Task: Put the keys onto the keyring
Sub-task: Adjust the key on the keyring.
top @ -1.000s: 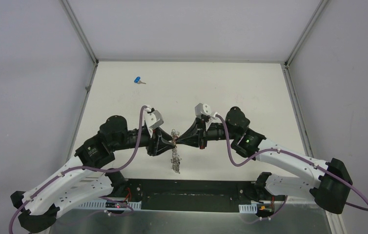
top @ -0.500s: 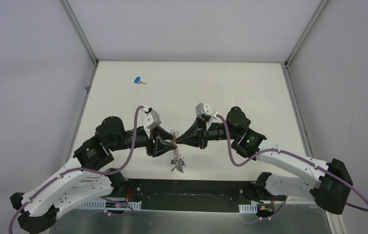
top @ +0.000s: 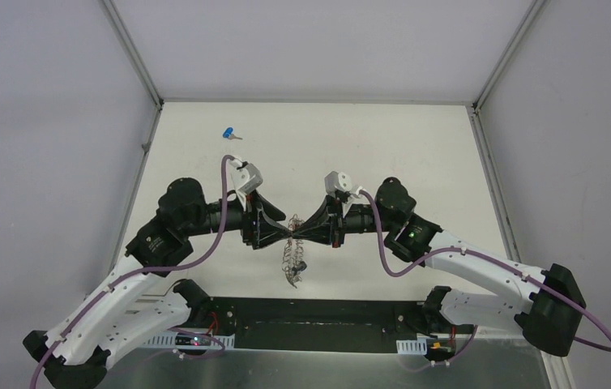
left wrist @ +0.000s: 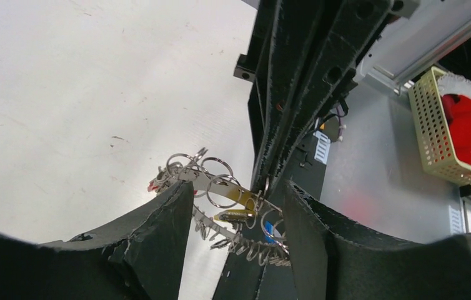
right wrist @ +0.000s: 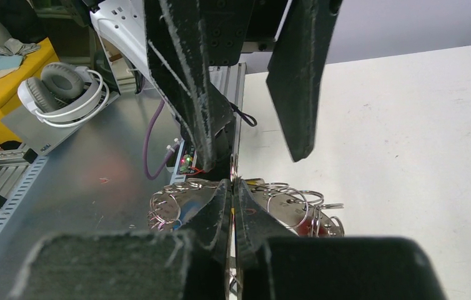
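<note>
My right jaws are pressing together on the keyring point(right wrist: 292, 212), pinching its grey band at their tips, so its fringe of small rings is dangling just below them, off the counter point(top: 416, 146). My left jaws are standing spread, straddling the ring without gripping it. A blue-headed key point(top: 228, 133) is lying well beyond the left jaws.

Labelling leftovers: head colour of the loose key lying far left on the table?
Blue. The loose key shows best in the top external view.
</note>
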Motion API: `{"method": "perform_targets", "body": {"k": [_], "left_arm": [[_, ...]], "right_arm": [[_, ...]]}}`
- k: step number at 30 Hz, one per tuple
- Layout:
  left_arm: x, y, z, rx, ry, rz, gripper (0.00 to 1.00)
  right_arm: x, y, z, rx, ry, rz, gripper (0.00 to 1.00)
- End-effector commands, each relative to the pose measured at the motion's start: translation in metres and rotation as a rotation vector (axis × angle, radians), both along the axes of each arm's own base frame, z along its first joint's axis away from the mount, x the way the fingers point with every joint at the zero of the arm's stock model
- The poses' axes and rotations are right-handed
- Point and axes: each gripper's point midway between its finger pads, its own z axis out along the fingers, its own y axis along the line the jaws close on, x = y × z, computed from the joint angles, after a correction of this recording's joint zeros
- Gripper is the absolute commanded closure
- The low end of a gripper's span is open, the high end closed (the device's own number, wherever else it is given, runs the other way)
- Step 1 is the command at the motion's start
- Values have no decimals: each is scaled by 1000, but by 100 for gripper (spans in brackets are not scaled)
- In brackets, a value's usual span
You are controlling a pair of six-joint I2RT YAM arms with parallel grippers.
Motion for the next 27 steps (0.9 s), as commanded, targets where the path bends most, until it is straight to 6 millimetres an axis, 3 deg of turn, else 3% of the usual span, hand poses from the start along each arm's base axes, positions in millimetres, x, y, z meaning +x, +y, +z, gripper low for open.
{"method": "perform_targets", "body": {"k": [1,8,14,27], "left_arm": [[5,2,34,-87,-23,-2,44],[23,4,39,-117,34,-14,44],[27,5,50,-207,24,-132,45],[30,-6,26,-214,84,-165,53]], "right_arm": [[-2,-4,34,112,-73,-4,100],[18,-9,30,102,-60,-30,100],[34,-21,32,122,-28,-13,100],[34,-27,43,148,-9,21,100]]}}
